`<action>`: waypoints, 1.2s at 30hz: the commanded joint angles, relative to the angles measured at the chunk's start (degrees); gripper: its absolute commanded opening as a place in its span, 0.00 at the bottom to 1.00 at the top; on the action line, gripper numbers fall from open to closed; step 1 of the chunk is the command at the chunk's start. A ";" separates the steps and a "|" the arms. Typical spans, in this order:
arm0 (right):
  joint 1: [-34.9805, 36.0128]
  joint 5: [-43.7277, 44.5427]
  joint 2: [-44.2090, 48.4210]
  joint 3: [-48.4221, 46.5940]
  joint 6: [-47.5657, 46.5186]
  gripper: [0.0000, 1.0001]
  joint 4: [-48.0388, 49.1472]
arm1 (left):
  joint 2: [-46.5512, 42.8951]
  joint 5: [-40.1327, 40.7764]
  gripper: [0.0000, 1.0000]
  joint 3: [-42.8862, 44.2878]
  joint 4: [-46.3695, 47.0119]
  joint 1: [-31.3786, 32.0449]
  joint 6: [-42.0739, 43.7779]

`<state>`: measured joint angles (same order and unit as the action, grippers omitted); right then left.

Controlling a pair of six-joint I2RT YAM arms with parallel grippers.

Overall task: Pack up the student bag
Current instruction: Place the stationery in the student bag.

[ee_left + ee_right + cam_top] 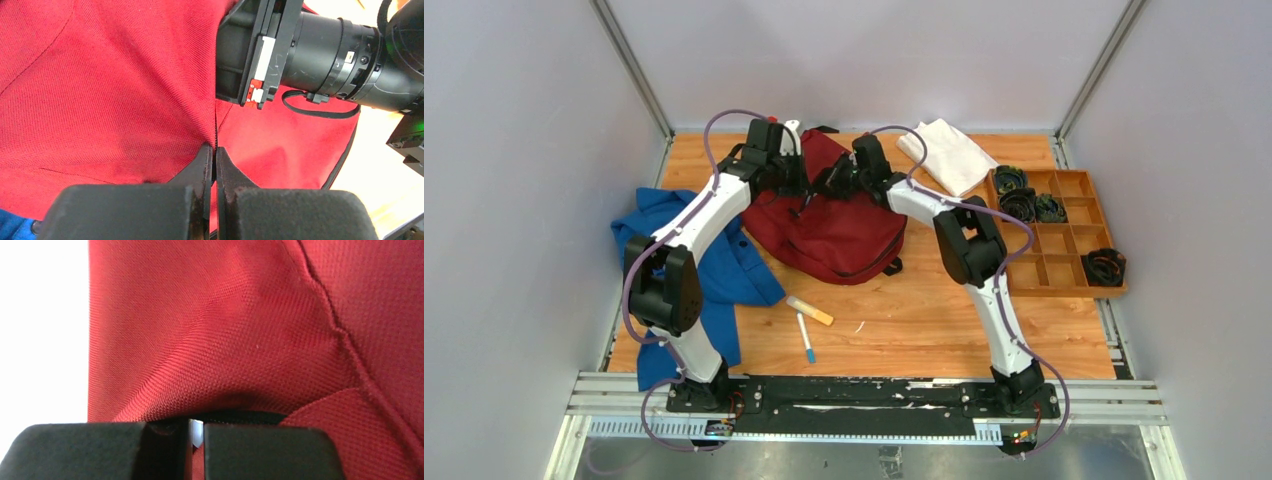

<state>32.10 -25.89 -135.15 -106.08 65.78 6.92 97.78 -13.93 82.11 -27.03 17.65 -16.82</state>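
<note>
Both end effectors clench the bag (pixel 844 225), which lies mid-back on the desk (pixel 924 330). The left end effector (pixel 215 152) pinches the zipper seam, and the right end effector (pixel 192 429) nips the fabric edge. Packing looks barely started: garment (pixel 724 265), cloth (pixel 949 155) and pen (pixel 805 338) are outside.

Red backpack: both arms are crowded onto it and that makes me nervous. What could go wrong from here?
The left gripper pinches only thin fabric at the zipper line of the red backpack, and the right gripper seems to hold a bunched fold; either pinch may slip under a pull. The right arm's wrist sits close beside the left gripper, so the arms might collide. Dragging the bag could push the blue-tipped pen near it.
</note>
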 commanded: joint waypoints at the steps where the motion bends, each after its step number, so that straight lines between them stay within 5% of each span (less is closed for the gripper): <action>1: -0.41 6.77 1.42 -0.61 4.10 0.00 11.72 | -2.90 -1.80 0.00 -0.22 -0.38 -0.07 2.06; 3: -0.82 5.55 0.28 -3.89 2.59 0.01 8.71 | -2.89 -2.65 0.00 -0.14 -0.33 -0.07 2.37; 11: -1.07 3.73 0.32 -2.07 4.29 0.39 10.31 | -2.18 -3.40 0.00 -0.26 -0.67 -0.07 2.29; 16: -1.07 2.33 3.89 2.29 2.59 0.49 10.63 | -1.60 -3.07 0.00 0.45 -1.28 -0.12 2.23; 29: -0.99 -6.18 25.43 25.26 -12.87 0.49 5.76 | -2.30 -3.96 0.00 -0.64 -1.38 -0.34 2.53; 36: 5.22 -2.04 42.16 39.83 -40.45 0.39 -13.17 | -6.41 -5.36 0.00 -8.29 2.78 -0.34 -0.12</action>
<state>32.34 -29.93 -99.15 -71.33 45.25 6.76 96.01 -16.25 78.76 -26.59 17.32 -15.07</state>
